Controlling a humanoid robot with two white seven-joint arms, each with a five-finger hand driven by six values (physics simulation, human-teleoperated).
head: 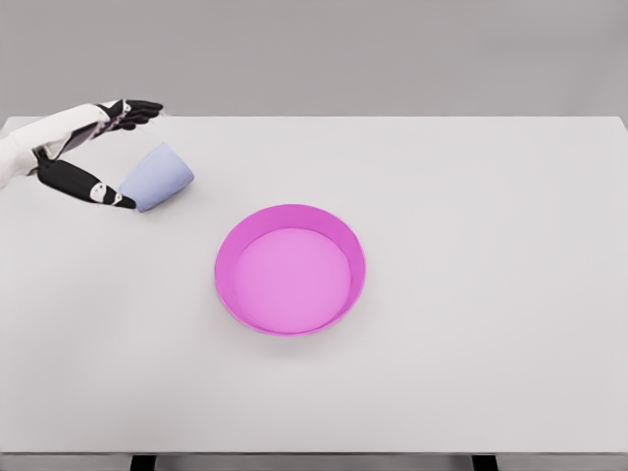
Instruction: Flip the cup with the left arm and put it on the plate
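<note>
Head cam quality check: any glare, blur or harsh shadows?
Head view: flat, even lighting, no glare on the table; only soft faint shadows beside the plate and cup; edges slightly soft throughout, the left hand included; no obvious distortion.

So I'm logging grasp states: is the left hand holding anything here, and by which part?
Nothing is clearly held. The left hand is open beside the tilted cup; one finger touches its lower end, the others are spread above it.

Table point(471, 373) matt, smooth, off-white; plate point(228, 257) smooth pink plastic, slight sheen; cup point(162, 175) matt pale lavender plastic, no visible texture.
</note>
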